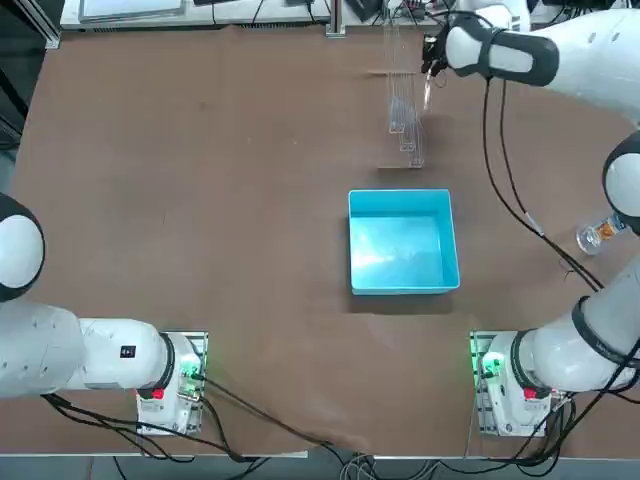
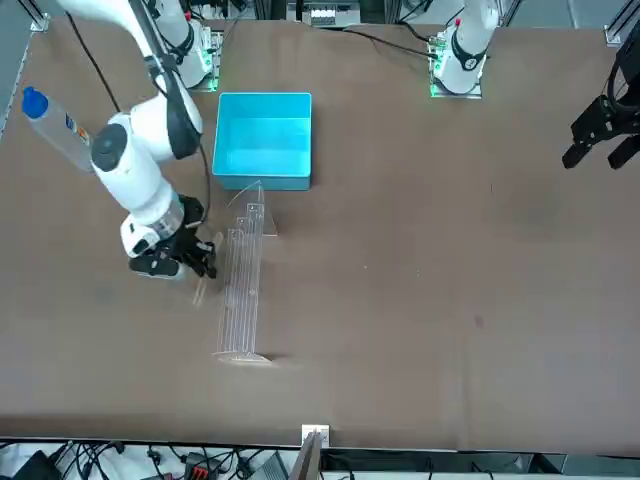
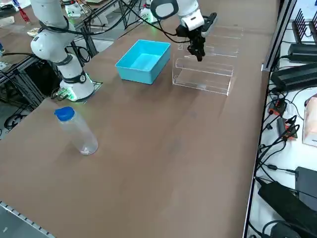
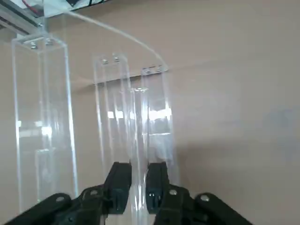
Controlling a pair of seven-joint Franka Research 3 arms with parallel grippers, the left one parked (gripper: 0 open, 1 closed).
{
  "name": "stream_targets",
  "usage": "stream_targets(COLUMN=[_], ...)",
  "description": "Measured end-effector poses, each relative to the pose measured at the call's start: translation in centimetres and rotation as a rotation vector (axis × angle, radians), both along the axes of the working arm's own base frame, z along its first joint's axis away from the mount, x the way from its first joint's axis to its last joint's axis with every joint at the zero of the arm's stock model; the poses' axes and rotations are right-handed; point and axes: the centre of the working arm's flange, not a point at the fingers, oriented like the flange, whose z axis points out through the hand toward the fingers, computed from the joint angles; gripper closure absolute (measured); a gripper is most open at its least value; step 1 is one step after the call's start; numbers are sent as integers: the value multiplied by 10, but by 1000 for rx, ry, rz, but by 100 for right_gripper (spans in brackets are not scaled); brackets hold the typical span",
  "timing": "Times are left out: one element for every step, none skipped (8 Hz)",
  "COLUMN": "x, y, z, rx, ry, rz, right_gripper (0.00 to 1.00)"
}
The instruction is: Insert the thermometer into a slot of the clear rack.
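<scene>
Black right tool [image 4: 138, 165] around glassy, cylindrical thermometer [image 4: 139, 126]

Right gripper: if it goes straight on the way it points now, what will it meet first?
Probably the clear rack: its see-through walls show beyond the right gripper in the wrist view, though depth is unclear.

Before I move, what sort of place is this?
Probably a robotics lab: a white robot arm is mounted at a brown table, power adapters and cables line its edge, and a clear acrylic rack stands by the right gripper.
</scene>
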Motion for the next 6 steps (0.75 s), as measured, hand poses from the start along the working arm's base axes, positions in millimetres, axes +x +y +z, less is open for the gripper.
stream_targets(x=[0, 0, 0, 0, 0, -1], y=[5, 7, 9, 11, 14, 17], z=[-7, -11, -14, -18, -23, -29], rx=[7, 9, 9, 10, 12, 13], ry=[0, 2, 4, 4, 3, 8], rz=[-5, -7, -5, -2, 1, 5], right_gripper=[78, 78, 78, 78, 78, 78])
